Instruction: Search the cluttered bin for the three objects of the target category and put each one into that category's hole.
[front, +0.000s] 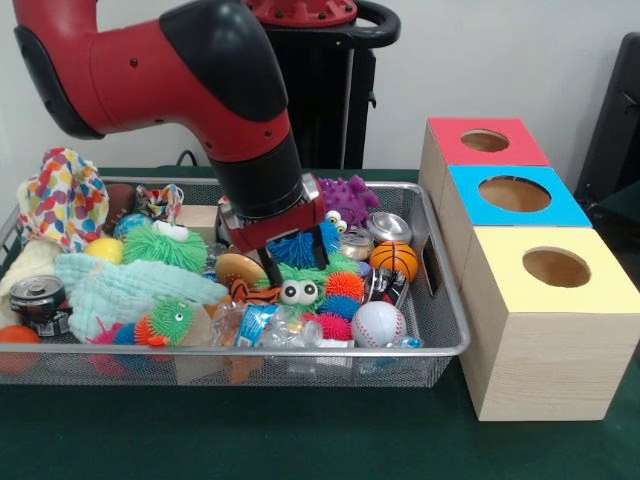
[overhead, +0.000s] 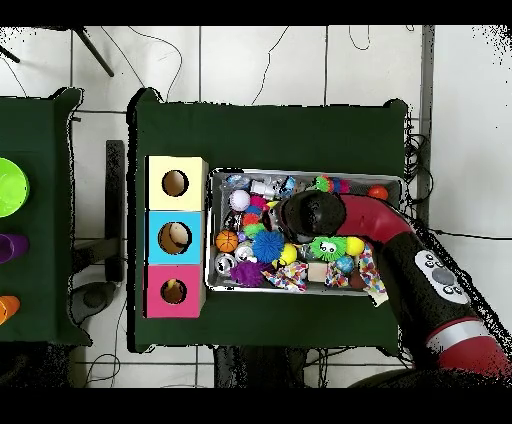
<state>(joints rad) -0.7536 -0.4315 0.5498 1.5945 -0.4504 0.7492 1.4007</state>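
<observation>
In the bin, the end effector spreads its fingers over the green spiky toy with big eyes.

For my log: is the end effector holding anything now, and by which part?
It cannot be told. The end effector is down in the bin, just above the green spiky toy with big eyes, but no grip shows.

A plain white wall stands behind the dark green cloth-covered worktop. From overhead, a pale tiled floor crossed by thin black cables surrounds it, with a second green-covered table alongside.
</observation>
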